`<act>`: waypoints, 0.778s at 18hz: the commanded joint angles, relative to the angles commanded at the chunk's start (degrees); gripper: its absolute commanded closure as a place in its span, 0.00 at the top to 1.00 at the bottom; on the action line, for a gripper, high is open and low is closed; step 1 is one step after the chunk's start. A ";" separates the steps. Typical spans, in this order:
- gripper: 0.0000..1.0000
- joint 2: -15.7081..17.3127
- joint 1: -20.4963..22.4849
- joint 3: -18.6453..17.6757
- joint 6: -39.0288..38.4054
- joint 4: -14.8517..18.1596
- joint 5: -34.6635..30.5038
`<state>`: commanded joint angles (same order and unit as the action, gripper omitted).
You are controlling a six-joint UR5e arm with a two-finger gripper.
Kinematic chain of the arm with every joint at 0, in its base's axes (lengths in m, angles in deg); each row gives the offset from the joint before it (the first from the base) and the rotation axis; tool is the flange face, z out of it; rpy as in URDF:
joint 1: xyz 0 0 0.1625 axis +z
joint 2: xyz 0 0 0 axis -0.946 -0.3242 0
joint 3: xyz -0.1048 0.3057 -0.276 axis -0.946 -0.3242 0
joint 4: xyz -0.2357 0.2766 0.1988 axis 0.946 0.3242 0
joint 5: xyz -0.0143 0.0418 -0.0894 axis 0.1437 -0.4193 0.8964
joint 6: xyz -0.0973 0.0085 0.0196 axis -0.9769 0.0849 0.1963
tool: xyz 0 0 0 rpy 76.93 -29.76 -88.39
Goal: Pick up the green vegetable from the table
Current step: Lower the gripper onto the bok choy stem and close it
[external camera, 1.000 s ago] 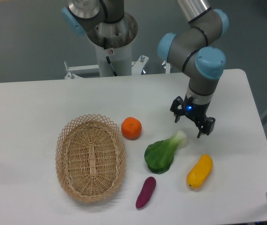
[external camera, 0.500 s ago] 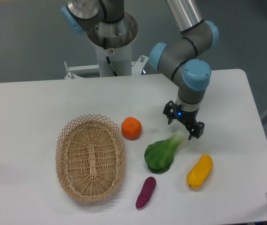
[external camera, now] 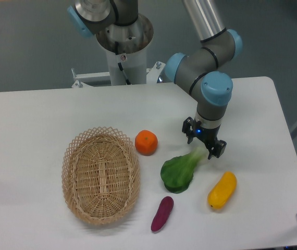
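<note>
Right of centre frame, gripper (external camera: 203, 143) hangs with fingers spread over the pale stalk end of the bok choy (external camera: 181, 168) lying on the worktop (external camera: 44, 112), seemingly lined up to pinch it.

A dark green leafy vegetable with pale stalk (external camera: 178, 171), a bright orange round fruit (external camera: 146, 142), a yellow oblong vegetable (external camera: 222, 190), a purple eggplant-like piece (external camera: 162, 213) and a tan open-weave wicker basket (external camera: 100, 174) lie on the plain white tabletop (external camera: 34, 120).
</note>
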<state>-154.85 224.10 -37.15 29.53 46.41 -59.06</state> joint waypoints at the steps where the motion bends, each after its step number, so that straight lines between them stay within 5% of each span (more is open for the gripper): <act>1: 0.85 0.00 -0.09 -0.09 0.00 -0.17 0.00; 6: 0.85 0.00 -0.09 0.09 0.00 -0.18 0.00; 11: 0.63 -0.44 -0.61 0.26 0.00 -0.26 0.00; 14: 0.61 -0.53 -0.70 0.88 0.00 -0.26 0.00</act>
<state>-155.37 223.40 -36.28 29.53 46.15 -59.06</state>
